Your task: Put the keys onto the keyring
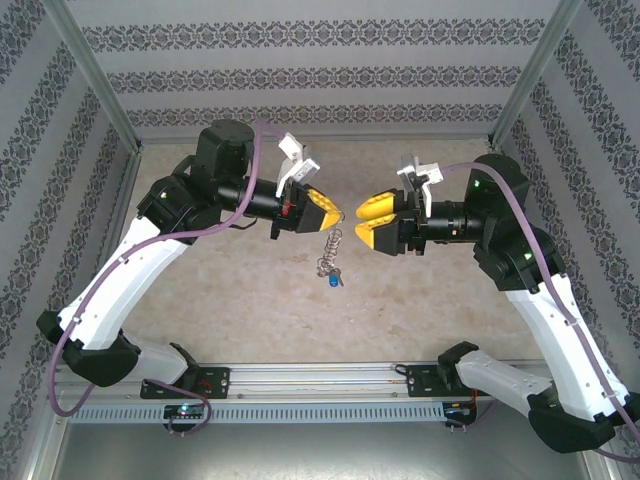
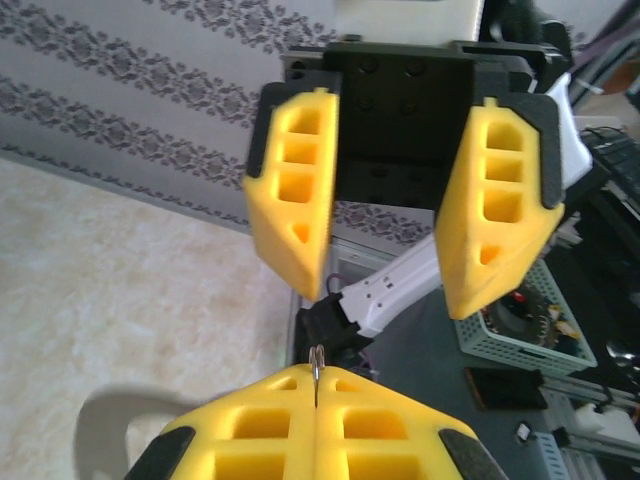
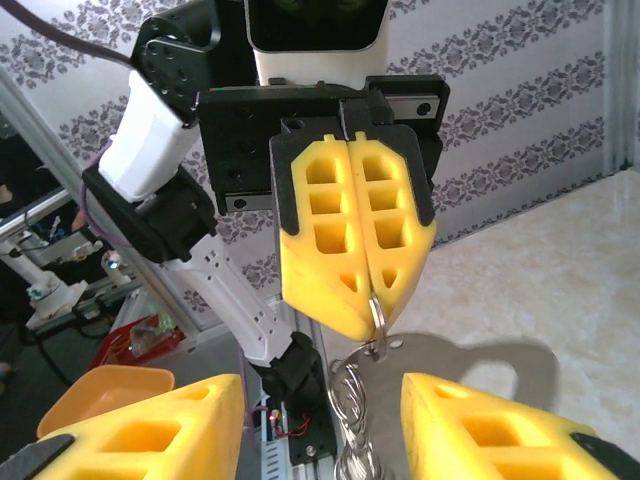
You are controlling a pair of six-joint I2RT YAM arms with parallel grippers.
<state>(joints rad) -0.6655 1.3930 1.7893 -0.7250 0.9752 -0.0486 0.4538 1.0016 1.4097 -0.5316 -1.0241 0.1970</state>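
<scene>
My left gripper (image 1: 340,213) is shut on the top of the keyring (image 1: 331,250), a thin metal loop with a string of small rings hanging straight down above the tabletop. The blue-headed key (image 1: 331,281) dangles at the bottom of that string. In the left wrist view only a sliver of the keyring (image 2: 317,362) sticks out between the closed pads. My right gripper (image 1: 361,221) faces the left one at the same height, just to its right, open and holding nothing. In the right wrist view the hanging rings (image 3: 350,400) sit between its spread fingers (image 3: 160,430), untouched.
A beige mat (image 1: 250,300) covers the table inside patterned walls. An aluminium rail (image 1: 320,378) with both arm bases runs along the near edge. Beyond the table, a grey basket (image 2: 520,335) of small parts stands at the side.
</scene>
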